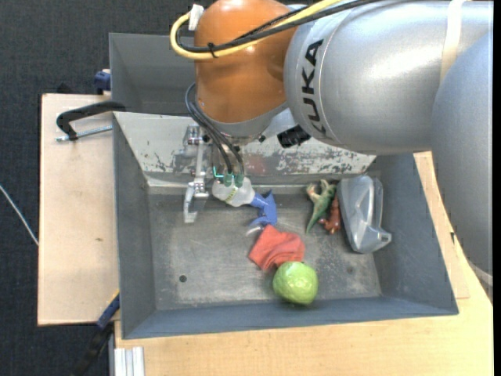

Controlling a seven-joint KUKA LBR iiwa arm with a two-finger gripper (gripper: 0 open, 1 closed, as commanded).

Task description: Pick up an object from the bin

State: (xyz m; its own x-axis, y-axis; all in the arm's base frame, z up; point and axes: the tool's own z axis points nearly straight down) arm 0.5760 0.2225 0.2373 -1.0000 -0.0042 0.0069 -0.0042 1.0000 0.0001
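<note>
Pincer (207, 191) hangs low at the back of the grey bin (156, 288), fingers spread and released, just beside a small white-and-blue thing (254, 204) on the bin floor, with a red cloth (275, 247) and green ball (295, 282) nearer the front.

white-and-blue object (244, 196) — on bin floor | back middle, near wall

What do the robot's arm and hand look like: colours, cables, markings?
The arm is thick, rounded, silver-grey, with black KUKA lettering. An orange cover caps the wrist; a yellow cable loops over it, black cables hang below. The hand is slim silver metal.
</note>
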